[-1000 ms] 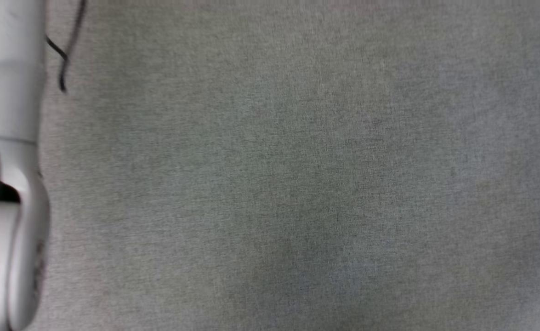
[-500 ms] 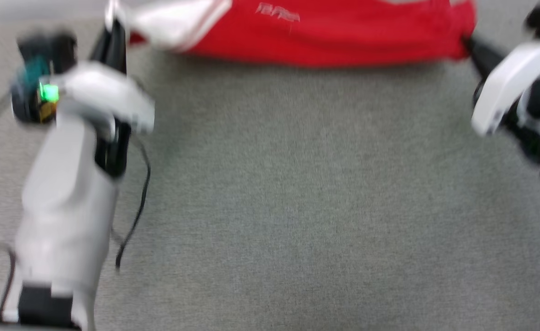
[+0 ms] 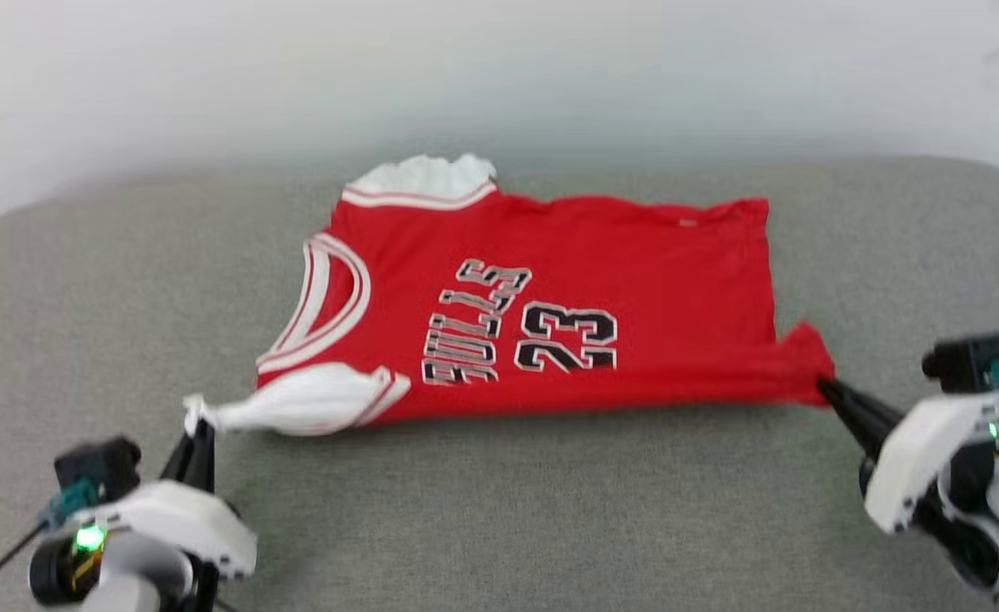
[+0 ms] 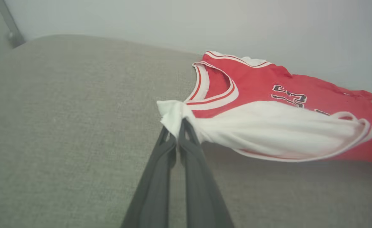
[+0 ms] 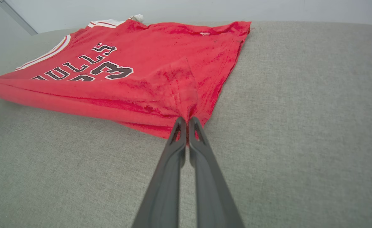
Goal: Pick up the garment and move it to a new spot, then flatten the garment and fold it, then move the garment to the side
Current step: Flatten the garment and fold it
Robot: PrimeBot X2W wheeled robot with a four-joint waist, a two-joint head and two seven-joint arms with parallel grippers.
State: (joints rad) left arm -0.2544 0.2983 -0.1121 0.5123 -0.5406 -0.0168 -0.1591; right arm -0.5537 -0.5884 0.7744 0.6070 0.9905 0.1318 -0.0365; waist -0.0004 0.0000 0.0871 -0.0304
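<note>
One garment (image 3: 652, 280) sleeve (image 3: 424, 175) partly hidden

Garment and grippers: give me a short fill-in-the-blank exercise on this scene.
1. The left gripper is shut on the garment at its ____ sleeve.
2. The right gripper is shut on a ____ corner of its hem.
3. The number printed on it is ____.
4. Beneath it is a fabric surface coloured ____.
Missing words: white; red; 23; grey.
</note>
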